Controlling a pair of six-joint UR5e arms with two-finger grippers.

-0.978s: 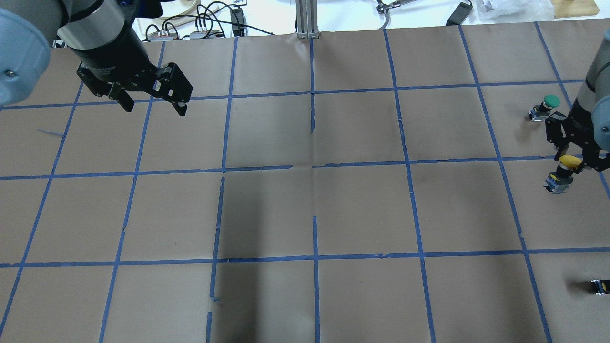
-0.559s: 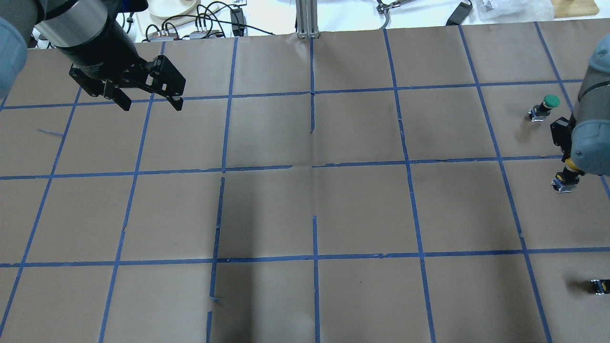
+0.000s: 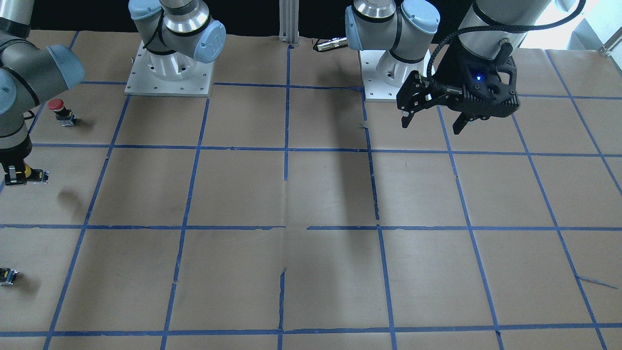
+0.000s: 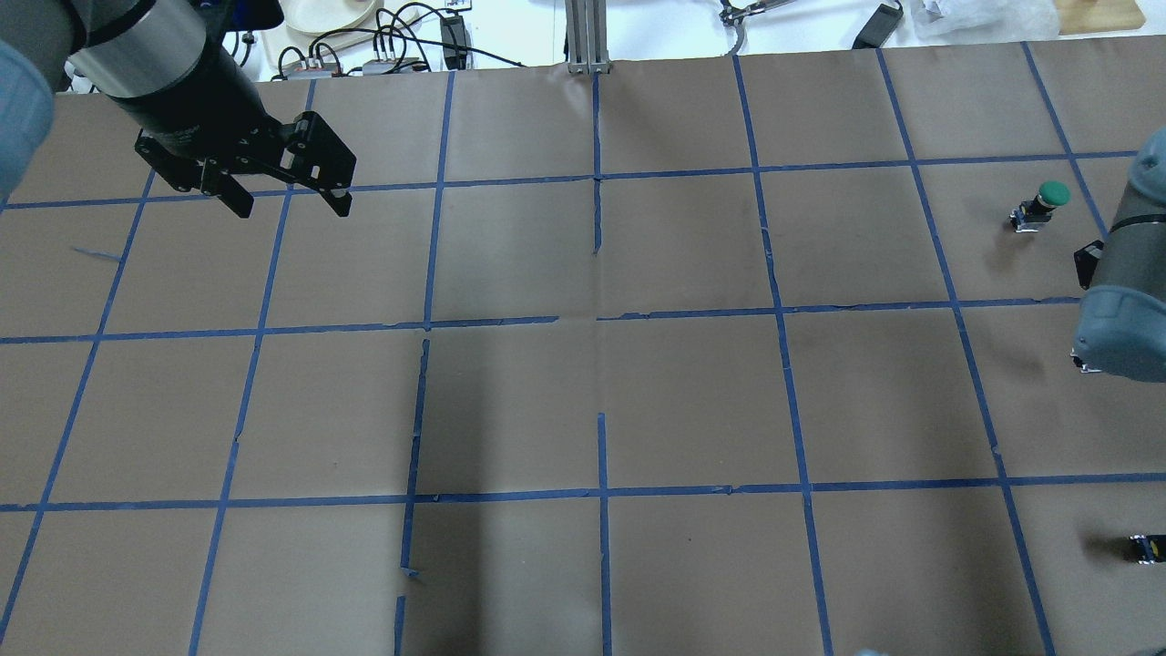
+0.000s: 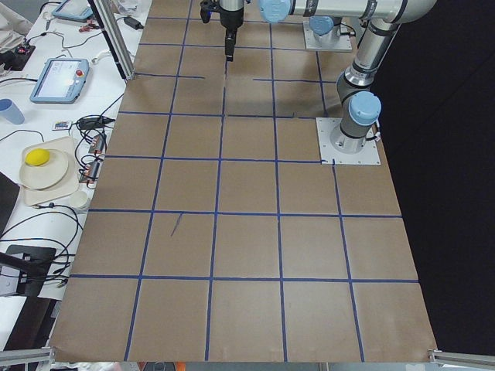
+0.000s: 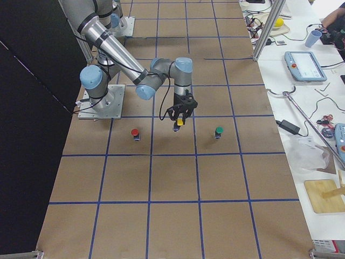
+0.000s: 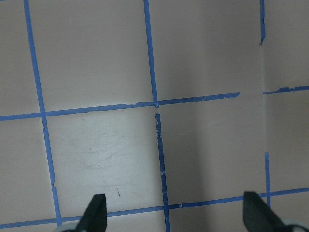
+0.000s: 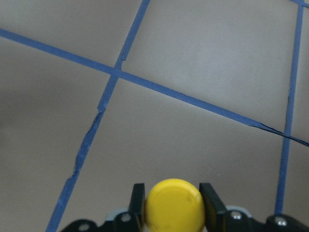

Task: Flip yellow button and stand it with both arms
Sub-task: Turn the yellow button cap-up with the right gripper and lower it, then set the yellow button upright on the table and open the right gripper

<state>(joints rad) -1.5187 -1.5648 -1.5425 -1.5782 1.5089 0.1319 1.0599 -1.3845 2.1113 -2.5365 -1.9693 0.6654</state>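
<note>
Your right gripper (image 8: 173, 192) is clamped on the yellow button (image 8: 174, 211), its cap facing the wrist camera, out at the table's (image 4: 583, 401) 3 o'clock edge in the overhead view. Your left gripper (image 4: 288, 202) hangs spread wide and empty, toward 10 o'clock above the table.

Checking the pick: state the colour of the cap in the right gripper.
The cap is yellow; the right wrist view shows it best.
</note>
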